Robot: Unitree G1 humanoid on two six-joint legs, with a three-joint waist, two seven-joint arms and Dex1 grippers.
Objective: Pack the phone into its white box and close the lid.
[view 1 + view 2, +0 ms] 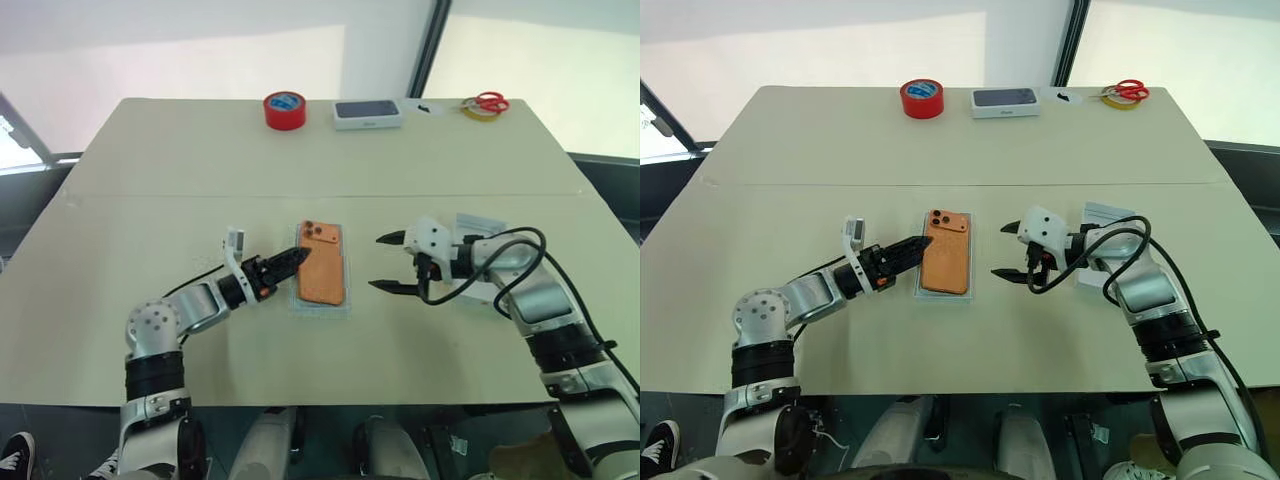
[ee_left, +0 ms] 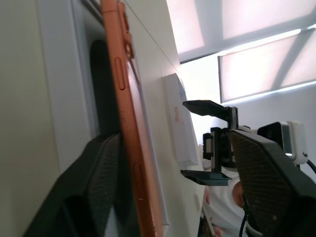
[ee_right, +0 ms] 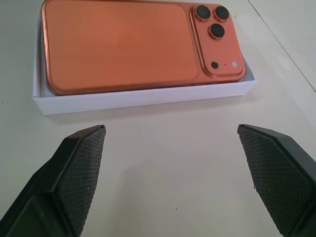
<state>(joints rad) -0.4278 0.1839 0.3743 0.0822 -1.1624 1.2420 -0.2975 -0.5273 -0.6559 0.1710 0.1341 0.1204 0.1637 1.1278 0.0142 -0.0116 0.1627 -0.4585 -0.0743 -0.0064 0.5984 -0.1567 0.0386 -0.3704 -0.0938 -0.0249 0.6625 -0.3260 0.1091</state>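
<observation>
Mid-table, the phone (image 1: 322, 264) lies back-up inside the white box (image 3: 143, 98), camera cluster at the far end, its orange back nearly filling the tray. Left gripper (image 1: 290, 262) sits at the box's left side, tips at the phone's left edge; in the left wrist view its fingers (image 2: 94, 192) stand apart with the phone's edge between them, contact cannot be told. Right gripper (image 1: 390, 263) hovers just right of the box, jaws wide, holding nothing, apart from the box wall. The lid (image 1: 478, 225) lies on the table behind the right arm, partly hidden by it. At the far table edge: red tape roll (image 1: 285, 110), dark-topped closed box (image 1: 368, 113), red-handled scissors (image 1: 487, 103).
</observation>
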